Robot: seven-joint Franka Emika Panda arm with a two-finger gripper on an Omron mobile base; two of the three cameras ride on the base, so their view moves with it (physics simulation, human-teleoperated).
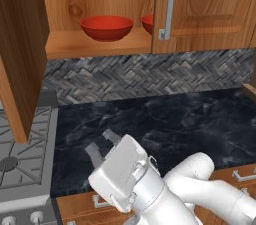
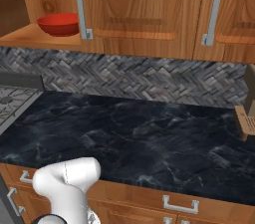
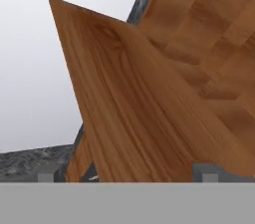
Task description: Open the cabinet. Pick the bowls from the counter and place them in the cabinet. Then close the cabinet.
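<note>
Left base view: the gripper (image 1: pixel 103 145) hung at 6 o'clock over the counter (image 1: pixel 165 124), jaws spread wide and holding nothing. The cabinet (image 1: pixel 200 9) stood with its left door (image 1: pixel 20 54) swung open at 9 o'clock. Two bowls sat on its shelf at 12 o'clock, one bowl (image 1: pixel 106 27) in full sight, the other (image 1: pixel 148 23) half hidden behind the shut right door.

Right base view: a bowl (image 2: pixel 60 24) showed at 10 o'clock inside the cabinet; the second was probably behind the door.

Hand view: the open door (image 3: pixel 139 113) loomed close, the fingertips (image 3: pixel 209 173) well apart at 6 o'clock.
</note>
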